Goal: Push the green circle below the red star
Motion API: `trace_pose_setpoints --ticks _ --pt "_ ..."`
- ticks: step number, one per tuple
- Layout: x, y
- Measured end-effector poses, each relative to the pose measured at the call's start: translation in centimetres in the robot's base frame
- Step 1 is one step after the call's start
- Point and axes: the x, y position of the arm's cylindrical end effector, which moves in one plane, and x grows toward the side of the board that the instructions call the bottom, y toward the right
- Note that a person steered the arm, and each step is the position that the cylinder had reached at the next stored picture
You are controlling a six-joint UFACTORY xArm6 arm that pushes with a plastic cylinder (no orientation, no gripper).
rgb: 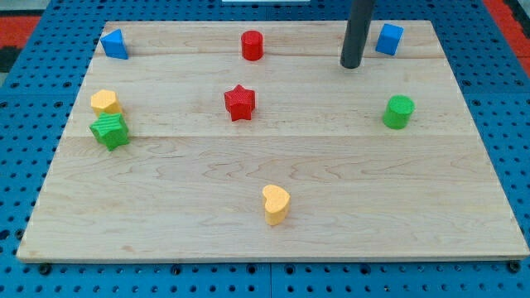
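Note:
The green circle [398, 112] stands upright at the view's right, about mid-height on the board. The red star [239, 103] lies near the board's centre, far to the left of the green circle and at about the same height. My tip [351, 64] comes down from the view's top edge. It sits above and to the left of the green circle, apart from it, and just left of the blue cube [388, 39].
The wooden board [166, 215] lies on a blue pegboard. A red cylinder [252, 45] is at the top centre. A blue triangle [114, 44] is at the top left. A yellow hexagon [105, 101] touches a green star [109, 131] at the left. A yellow heart [276, 204] is at the bottom centre.

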Motion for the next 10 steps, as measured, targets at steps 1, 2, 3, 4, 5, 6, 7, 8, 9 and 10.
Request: trace_pose_setpoints --ticks 1,2,3,4,5,6,7,8,9,10 --pt "1.8 -4.6" --pt "4.1 -7.3" --pt "3.5 -6.6" --pt "3.4 -6.6" --pt "3.4 -6.6" --pt "3.3 -6.6" --pt "2.7 -7.3" --pt "1.7 -10.4" --pt "3.7 -3.8" --pt "3.5 -12.7"
